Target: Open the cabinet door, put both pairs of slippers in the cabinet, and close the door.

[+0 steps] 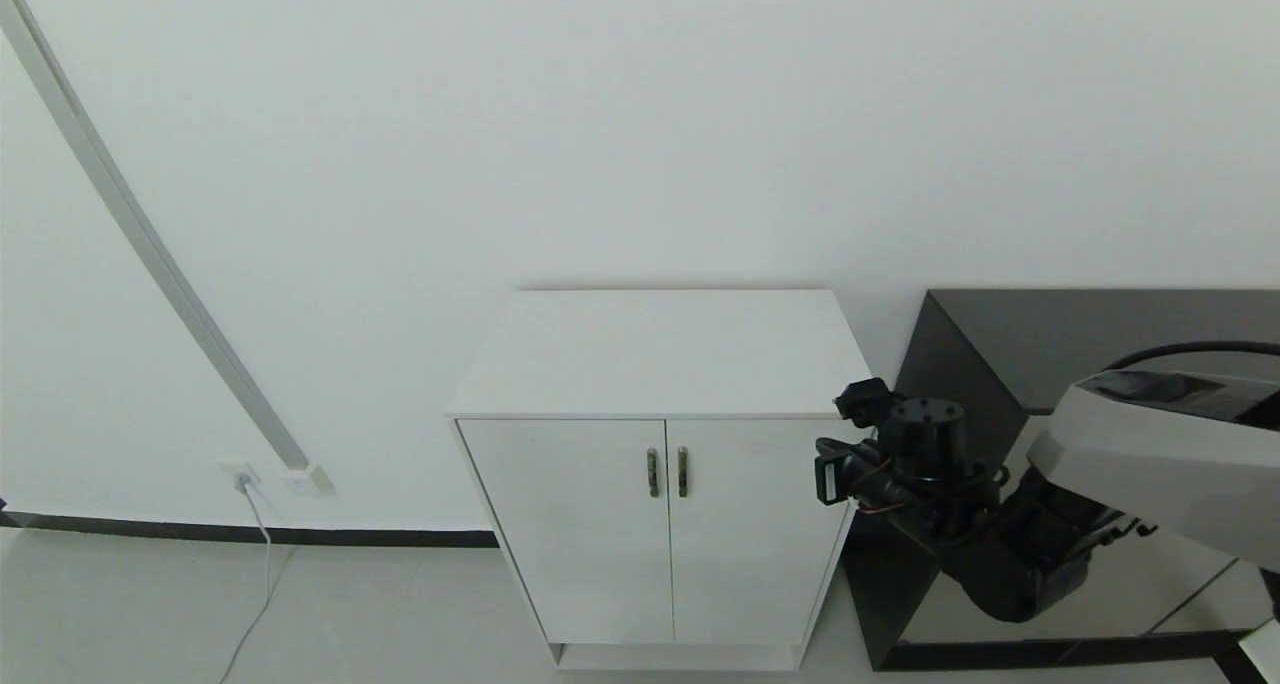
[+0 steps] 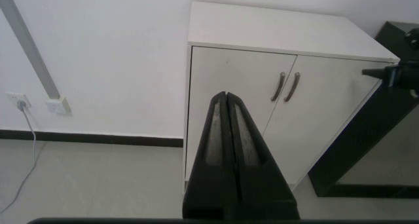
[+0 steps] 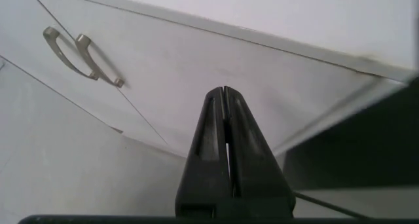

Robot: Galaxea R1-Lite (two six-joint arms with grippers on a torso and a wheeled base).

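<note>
A white two-door cabinet (image 1: 650,364) is standing on the pale floor against a white wall, both doors sitting flush and closed, with a black glossy unit (image 1: 985,354) just beside it on the robot's right. The right gripper (image 3: 224,92) is hovering near the right door (image 1: 745,524), close to the cabinet's outer front corner, its two fingers pressed together and gripping nothing. The left gripper (image 2: 226,96) is hanging well back from the cabinet front, its fingers likewise together and empty.

Two slim metal bow handles (image 1: 668,472) are standing upright side by side at the centre seam. They are looking like the only sensible hold: the door panels are appearing stiff, flat and smooth, offering no edge to pinch. Each door is likely swinging lightly on hinges at its outer side, so a pull at the handle should be enough. The rounded metal may be slipping in a loose pinch, and either gripper's fingers would need parting first.
</note>
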